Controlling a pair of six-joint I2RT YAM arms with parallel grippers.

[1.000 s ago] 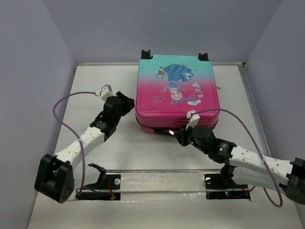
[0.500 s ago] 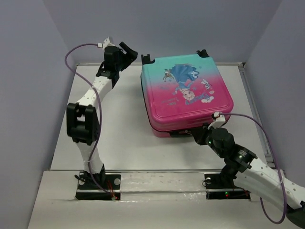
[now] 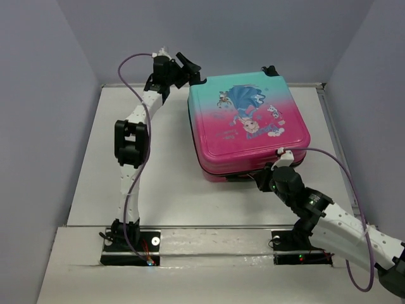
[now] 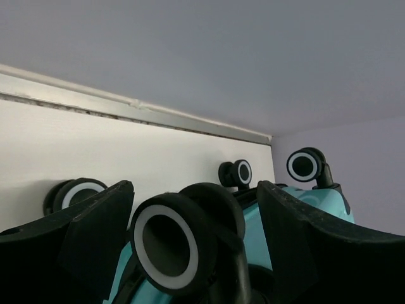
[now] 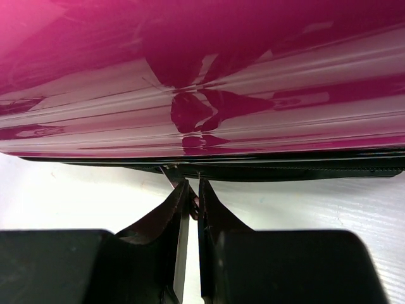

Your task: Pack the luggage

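Left tool (image 3: 192,69) gaping, right tool (image 5: 193,190) pinched tight, over the table (image 3: 158,183) at opposite ends of the closed luggage (image 3: 247,120), flat toward the back; stiff glossy shell (image 5: 202,76), likely light and slick, best taken by corner wheel (image 4: 168,250) or the zipper pull (image 5: 172,175) nipped at right

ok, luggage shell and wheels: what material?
Luggage shell: likely hard glossy plastic, since the pink side mirrors reflections in the right wrist view. Wheel: matte black, probably rubber or plastic, with a white ring; can't tell which.
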